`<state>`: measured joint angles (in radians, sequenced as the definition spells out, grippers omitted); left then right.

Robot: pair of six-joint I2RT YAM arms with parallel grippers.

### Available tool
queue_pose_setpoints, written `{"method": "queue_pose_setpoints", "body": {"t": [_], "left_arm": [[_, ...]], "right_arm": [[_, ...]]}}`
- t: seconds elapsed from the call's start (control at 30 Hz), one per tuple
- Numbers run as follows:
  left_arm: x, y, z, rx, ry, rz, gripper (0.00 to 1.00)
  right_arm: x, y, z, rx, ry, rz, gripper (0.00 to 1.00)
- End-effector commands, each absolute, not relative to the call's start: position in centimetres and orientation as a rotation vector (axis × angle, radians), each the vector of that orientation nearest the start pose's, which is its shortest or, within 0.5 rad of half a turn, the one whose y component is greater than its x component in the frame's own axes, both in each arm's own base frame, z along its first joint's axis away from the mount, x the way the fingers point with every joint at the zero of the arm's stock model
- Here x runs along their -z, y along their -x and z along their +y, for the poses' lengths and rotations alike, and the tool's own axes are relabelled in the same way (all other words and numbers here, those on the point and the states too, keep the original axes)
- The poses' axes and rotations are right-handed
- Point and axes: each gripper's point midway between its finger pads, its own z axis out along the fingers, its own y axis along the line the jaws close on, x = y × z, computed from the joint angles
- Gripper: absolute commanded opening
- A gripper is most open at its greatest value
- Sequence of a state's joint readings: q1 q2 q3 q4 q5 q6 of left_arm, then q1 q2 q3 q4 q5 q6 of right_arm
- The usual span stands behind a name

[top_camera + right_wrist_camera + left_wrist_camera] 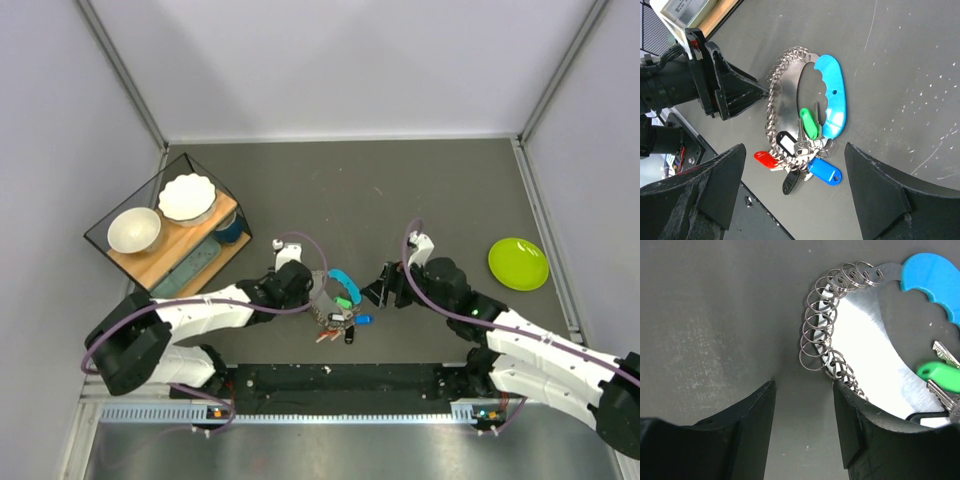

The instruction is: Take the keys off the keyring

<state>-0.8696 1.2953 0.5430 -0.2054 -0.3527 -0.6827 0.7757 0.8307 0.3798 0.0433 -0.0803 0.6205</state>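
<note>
The keys (343,312) lie in a bunch on the dark table between my grippers, with green (810,123), blue (824,171), red (765,159) and black (790,182) tags. They hang from small silver keyrings (773,100) strung along a curved metal holder with a cyan handle (833,95). My left gripper (312,292) is open and empty just left of the holder. Its right finger (860,430) touches the row of rings (818,335). My right gripper (384,290) is open and empty, hovering to the right of the bunch.
A wire-frame box (120,205) with a wooden shelf, two white bowls and a blue cup stands at the back left. A lime-green plate (518,263) lies at the right. The metal rail (330,410) runs along the near edge.
</note>
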Motion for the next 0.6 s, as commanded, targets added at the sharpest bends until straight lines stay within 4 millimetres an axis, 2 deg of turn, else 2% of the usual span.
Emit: {"method": "queue_pose_setpoints", "body": {"t": [0.0, 0.1, 0.37, 0.5, 0.57], "left_arm": [[-3.8, -22.5, -21.7, 0.296, -0.125, 2.400, 0.56], [-4.1, -22.6, -22.0, 0.300, -0.133, 2.390, 0.56], [-7.6, -22.9, -22.4, 0.338, -0.103, 2.309, 0.54], [-8.0, -23.2, -22.7, 0.333, -0.100, 2.297, 0.53], [-7.5, -23.3, -22.9, 0.319, -0.107, 2.310, 0.53]], "right_arm": [[-13.7, -19.5, 23.9, -0.958, 0.218, 2.044, 0.80], [-13.7, -19.5, 23.9, -0.958, 0.223, 2.043, 0.81], [-13.6, -19.5, 23.7, -0.948, 0.224, 2.041, 0.80], [-13.7, -19.6, 23.7, -0.946, 0.226, 2.038, 0.80], [-13.7, -19.6, 23.7, -0.946, 0.223, 2.037, 0.80]]}}
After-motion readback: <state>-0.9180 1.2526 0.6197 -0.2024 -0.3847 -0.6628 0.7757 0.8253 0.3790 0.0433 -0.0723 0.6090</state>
